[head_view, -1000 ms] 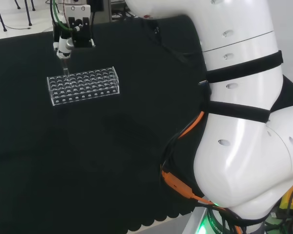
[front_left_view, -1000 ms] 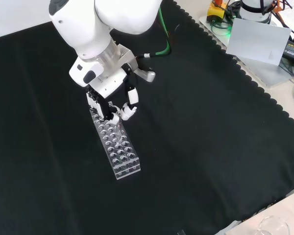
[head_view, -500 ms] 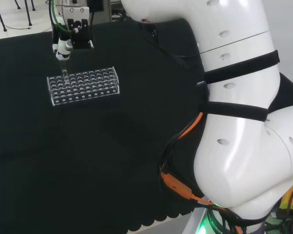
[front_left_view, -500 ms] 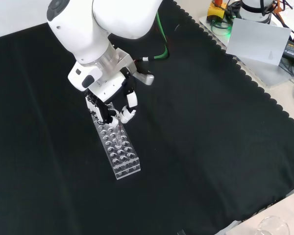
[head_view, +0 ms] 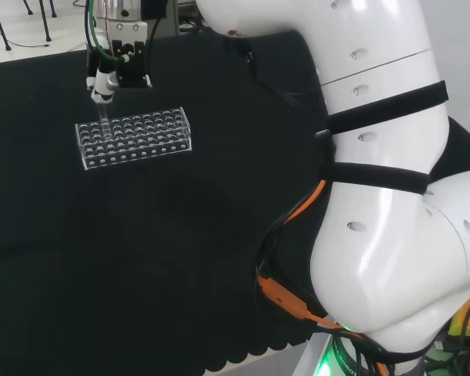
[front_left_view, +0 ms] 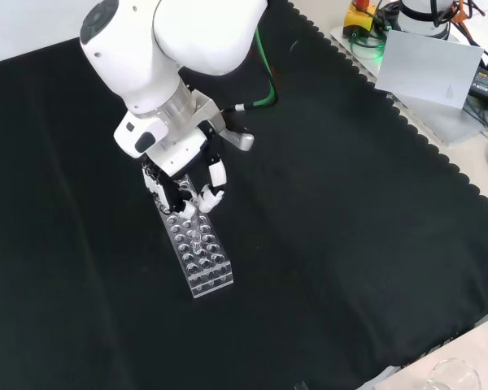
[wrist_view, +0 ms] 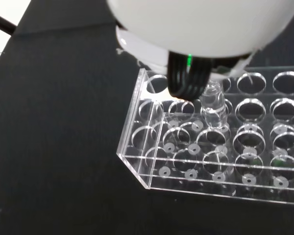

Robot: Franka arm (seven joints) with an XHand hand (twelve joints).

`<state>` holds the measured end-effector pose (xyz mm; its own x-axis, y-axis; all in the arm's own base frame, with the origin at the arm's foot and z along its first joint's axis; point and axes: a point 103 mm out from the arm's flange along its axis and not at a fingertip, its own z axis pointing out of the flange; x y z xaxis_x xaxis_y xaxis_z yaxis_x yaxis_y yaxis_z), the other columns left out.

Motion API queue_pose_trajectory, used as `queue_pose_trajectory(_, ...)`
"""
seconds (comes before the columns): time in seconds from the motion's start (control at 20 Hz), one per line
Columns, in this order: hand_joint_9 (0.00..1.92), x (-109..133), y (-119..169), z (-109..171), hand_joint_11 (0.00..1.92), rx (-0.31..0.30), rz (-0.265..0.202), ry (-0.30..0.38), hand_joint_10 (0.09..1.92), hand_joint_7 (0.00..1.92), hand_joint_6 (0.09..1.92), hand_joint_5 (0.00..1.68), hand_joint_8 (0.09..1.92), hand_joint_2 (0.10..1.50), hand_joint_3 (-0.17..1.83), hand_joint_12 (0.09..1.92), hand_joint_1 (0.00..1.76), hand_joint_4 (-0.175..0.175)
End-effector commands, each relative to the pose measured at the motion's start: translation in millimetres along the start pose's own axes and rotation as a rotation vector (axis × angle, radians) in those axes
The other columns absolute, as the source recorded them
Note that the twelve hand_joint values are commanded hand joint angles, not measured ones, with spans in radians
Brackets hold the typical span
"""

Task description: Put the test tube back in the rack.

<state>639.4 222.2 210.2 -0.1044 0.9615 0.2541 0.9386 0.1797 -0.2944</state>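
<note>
Clear plastic is what you're aiming at: the rack (front_left_view: 198, 251) lies flat on the black cloth (front_left_view: 350, 244). Your hand (front_left_view: 181, 184) hangs over the rack's far end (front view), fingers curled round the test tube (wrist_view: 213, 105), which stands upright with its bottom inside a hole near the rack's corner.

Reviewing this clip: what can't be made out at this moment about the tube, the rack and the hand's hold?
- Test tube: wrist view, its top is hidden behind the hand and black cables, so the hold cannot be checked.
- Tube bottom: wrist view, clear glass against the clear rack; whether it sits fully down is unclear.
- Head view: the tube is too thin and faint against the rack to tell which hole it is in.
- Front view: the fingers cover the rack's far end.
</note>
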Motion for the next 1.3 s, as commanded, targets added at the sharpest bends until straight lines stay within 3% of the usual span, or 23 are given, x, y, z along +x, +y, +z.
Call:
queue_pose_trajectory(0.05, 1.31, -1, 5, 5, 1.09, 0.006, 0.0, 0.0, 0.68, 1.55, 0.59, 1.37, 0.47, 0.42, 0.96, 1.25, 1.45, -0.175)
queue_pose_trajectory(0.5, 1.31, 4, 18, 14, 1.09, 0.017, -0.016, -0.007, 0.68, 1.55, 0.59, 1.37, 0.47, 0.42, 0.96, 1.25, 1.45, -0.175)
queue_pose_trajectory(1.3, 1.31, -7, 18, 40, 1.09, 0.06, 0.0, -0.02, 0.68, 1.55, 0.59, 1.37, 0.47, 0.42, 0.96, 1.25, 1.45, -0.175)
